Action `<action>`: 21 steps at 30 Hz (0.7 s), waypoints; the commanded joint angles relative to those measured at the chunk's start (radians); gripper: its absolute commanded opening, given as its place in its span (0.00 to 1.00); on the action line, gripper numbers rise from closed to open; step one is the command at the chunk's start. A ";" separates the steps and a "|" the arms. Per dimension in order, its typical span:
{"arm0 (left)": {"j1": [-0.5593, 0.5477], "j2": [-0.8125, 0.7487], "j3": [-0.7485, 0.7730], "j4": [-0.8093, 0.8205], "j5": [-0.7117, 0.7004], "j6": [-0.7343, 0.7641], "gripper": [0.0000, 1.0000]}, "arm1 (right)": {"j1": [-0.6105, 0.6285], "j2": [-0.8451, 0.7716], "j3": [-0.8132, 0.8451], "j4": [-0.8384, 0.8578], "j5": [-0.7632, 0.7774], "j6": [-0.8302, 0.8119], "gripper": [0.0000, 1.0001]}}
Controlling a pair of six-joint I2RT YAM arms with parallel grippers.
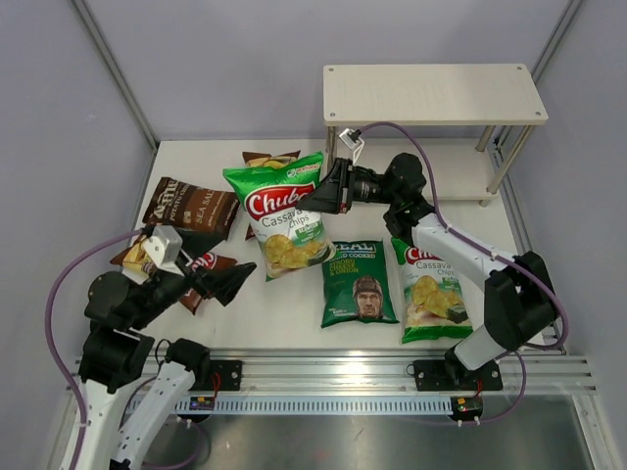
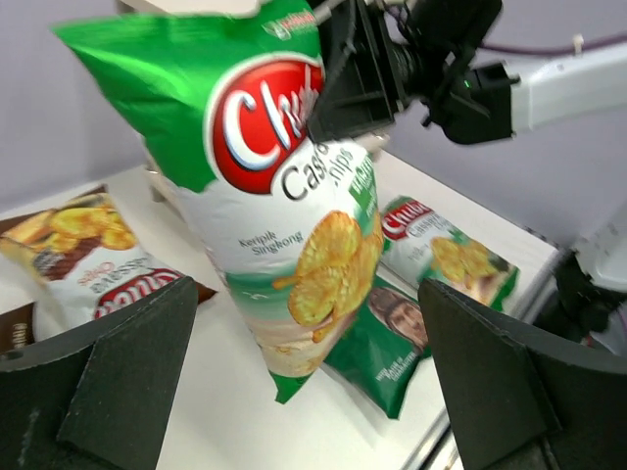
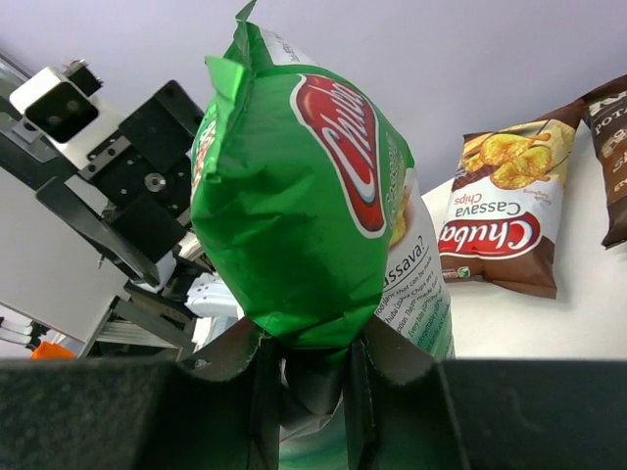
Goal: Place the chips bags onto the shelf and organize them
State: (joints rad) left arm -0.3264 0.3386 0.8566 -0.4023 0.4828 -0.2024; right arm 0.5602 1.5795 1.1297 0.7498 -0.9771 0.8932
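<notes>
Left end effector (image 1: 227,283) spread; right end effector (image 1: 312,196) pinches raised green-white bag (image 1: 274,220) before shelf (image 1: 431,93).

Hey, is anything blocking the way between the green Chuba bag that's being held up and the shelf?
Nothing visible does. The right gripper holds the green-white Chuba bag in the air; no other bag lies between it and the shelf, only that arm's own links.

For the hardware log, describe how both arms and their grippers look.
The left arm and right arm have black joints, white links and a looping purple cable each. The left gripper and right gripper are black, with wedge-shaped fingers and a pale camera block behind.
</notes>
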 commanded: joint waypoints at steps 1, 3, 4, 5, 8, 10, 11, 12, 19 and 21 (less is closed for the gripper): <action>-0.003 0.083 -0.001 0.127 0.169 -0.015 0.99 | 0.004 -0.084 0.071 -0.087 -0.011 -0.004 0.09; -0.005 0.131 0.019 0.154 0.189 -0.043 0.99 | 0.004 -0.099 0.085 -0.089 -0.043 0.003 0.09; -0.003 0.189 0.030 0.177 0.189 -0.061 0.99 | 0.003 -0.114 0.088 -0.092 -0.052 0.001 0.09; -0.003 0.213 0.044 0.183 0.206 -0.084 0.99 | 0.004 -0.121 0.094 -0.096 -0.061 0.001 0.09; -0.003 0.296 0.074 0.215 0.224 -0.124 0.99 | 0.004 -0.141 0.102 -0.112 -0.081 -0.007 0.09; -0.003 0.315 0.075 0.246 0.229 -0.138 0.99 | 0.004 -0.154 0.101 -0.090 -0.109 0.016 0.09; -0.003 0.324 0.071 0.261 0.240 -0.152 0.99 | 0.003 -0.161 0.096 -0.080 -0.117 0.022 0.09; -0.003 0.327 0.064 0.278 0.247 -0.160 0.99 | 0.004 -0.165 0.094 -0.078 -0.124 0.024 0.09; -0.005 0.378 -0.063 0.784 0.441 -0.463 0.81 | 0.004 -0.197 0.111 -0.127 -0.133 -0.002 0.11; -0.010 0.396 -0.076 0.855 0.447 -0.491 0.67 | 0.004 -0.205 0.119 -0.171 -0.126 -0.029 0.11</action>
State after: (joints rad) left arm -0.3252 0.7013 0.7994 0.1196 0.8227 -0.5438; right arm 0.5526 1.4200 1.1931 0.6189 -1.0851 0.8917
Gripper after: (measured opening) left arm 0.758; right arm 0.296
